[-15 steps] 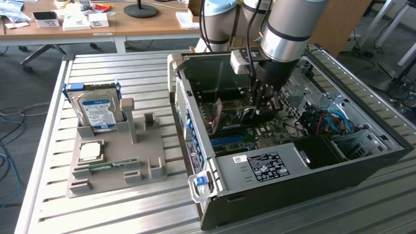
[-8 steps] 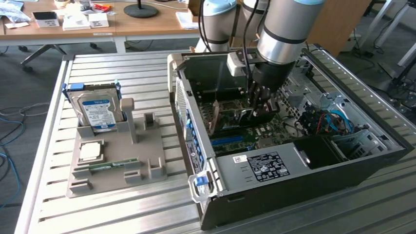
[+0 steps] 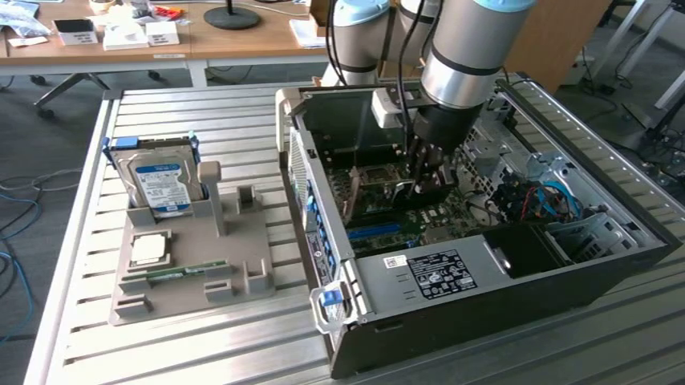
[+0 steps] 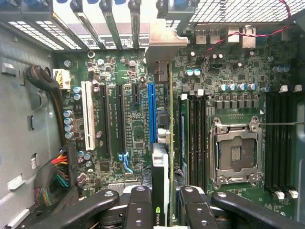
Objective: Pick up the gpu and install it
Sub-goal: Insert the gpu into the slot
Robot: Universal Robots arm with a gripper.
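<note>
As you look down through the wrist view, your gripper [image 4: 164, 212] sits nearest, its black fingers [image 4: 138, 205] pressed against either face of the gpu [image 4: 162, 162], so the jaws are closed on the card. You see the gpu edge-on: a thin green board with a cooler on one face and the silver end bracket [image 4: 162, 43] at its far end. Past it lies the motherboard [image 4: 133, 138]. The card's edge runs parallel to the blue slot [image 4: 151, 114] and just beside it, between that slot and the memory slots [image 4: 195, 133]. You cannot tell whether the card touches the board or hangs above it. A white slot [image 4: 87, 114] lies on the blue slot's other side, and the processor socket [image 4: 236, 152] lies beyond the memory slots.

The exterior view gives you the surroundings. The arm [image 3: 466, 48] reaches down into the open computer case [image 3: 599, 265], which lies on its side on the slatted metal table [image 3: 214, 353], with the gripper [image 3: 428, 176] low over the board. From here the card is hard to make out behind the fingers. Beside the case, toward the table's edge at the exterior view's left, rests a grey holder tray [image 3: 192, 301]. On it the narrow memory stick [image 3: 182, 271] lies nearest, then a processor chip [image 3: 150, 249], and the hard drive [image 3: 160, 180] stands upright at the tray's far end.
</note>
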